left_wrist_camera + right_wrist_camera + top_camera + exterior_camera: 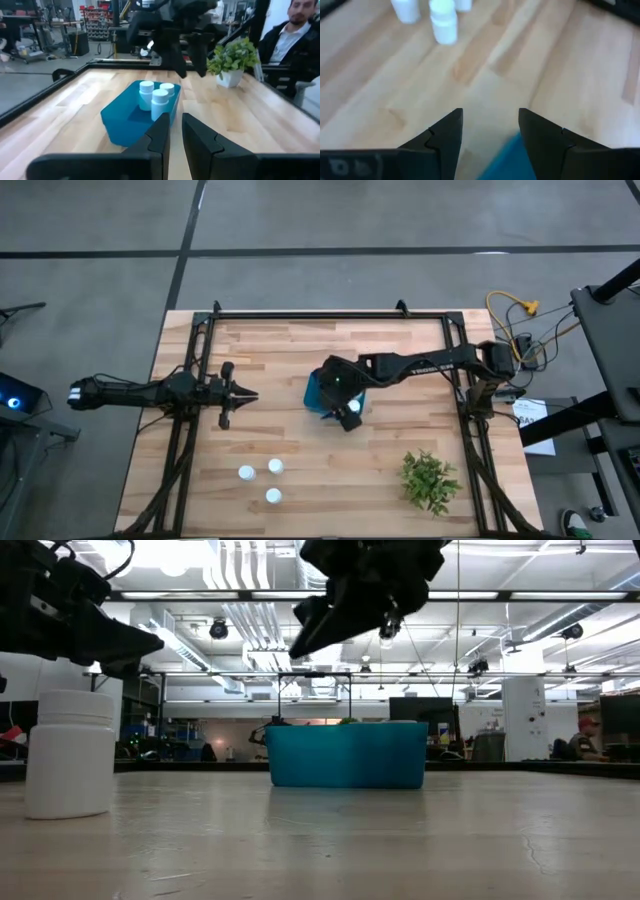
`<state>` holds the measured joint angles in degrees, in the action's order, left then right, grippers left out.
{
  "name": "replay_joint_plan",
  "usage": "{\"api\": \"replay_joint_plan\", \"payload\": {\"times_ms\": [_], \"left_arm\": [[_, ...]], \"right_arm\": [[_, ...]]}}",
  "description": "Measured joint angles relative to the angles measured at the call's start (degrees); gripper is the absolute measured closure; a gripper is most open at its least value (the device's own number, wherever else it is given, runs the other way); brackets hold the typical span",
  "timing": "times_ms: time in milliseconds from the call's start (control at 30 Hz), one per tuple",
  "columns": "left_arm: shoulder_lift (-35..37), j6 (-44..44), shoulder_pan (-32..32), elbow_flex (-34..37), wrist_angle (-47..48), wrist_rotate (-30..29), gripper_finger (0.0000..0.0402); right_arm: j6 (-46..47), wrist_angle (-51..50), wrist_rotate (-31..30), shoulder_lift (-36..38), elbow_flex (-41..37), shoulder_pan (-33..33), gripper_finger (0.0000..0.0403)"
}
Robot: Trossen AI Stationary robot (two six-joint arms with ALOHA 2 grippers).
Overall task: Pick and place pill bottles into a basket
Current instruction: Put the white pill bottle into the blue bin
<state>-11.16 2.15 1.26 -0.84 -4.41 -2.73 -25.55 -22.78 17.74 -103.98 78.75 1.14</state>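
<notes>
Right claw (350, 418) open, empty, arm stretched over the basket (316, 392)'s edge.

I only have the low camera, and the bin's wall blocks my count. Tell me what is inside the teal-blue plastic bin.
Observer: Three small white cylindrical pill bottles stand upright inside the teal-blue rectangular bin.
Operator: Now count what is out on the table. I see one.
Observer: Three more white bottles stand clustered on the wooden table, apart from the bin, on the left arm's side.
Operator: Report the right gripper.
Observer: The right gripper hangs over the bin's edge with its fingers open and nothing between them.
</notes>
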Motion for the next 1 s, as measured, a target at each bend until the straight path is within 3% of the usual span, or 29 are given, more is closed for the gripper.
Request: {"api": "replay_joint_plan", "payload": {"times_ms": [300,533,867,1000], "left_arm": [[0.1,1.1,0.0,-0.3,-3.1,6.2,0.0362],[-0.3,3.6,0.0,-0.3,-3.0,10.2,0.0316],[-0.4,4.1,0.0,0.3,-0.3,31.0,0.0235],[-1.0,1.6,0.0,0.3,0.0,32.7,0.0212]], "right_arm": [[0.7,6.2,0.3,0.0,0.0,-3.9,0.022],[0.4,6.5,0.3,0.0,-0.3,-5.5,0.022],[-0.6,7.2,0.2,0.0,-1.0,-5.5,0.022],[-0.9,7.3,0.2,0.0,-1.0,-5.5,0.022]]}}
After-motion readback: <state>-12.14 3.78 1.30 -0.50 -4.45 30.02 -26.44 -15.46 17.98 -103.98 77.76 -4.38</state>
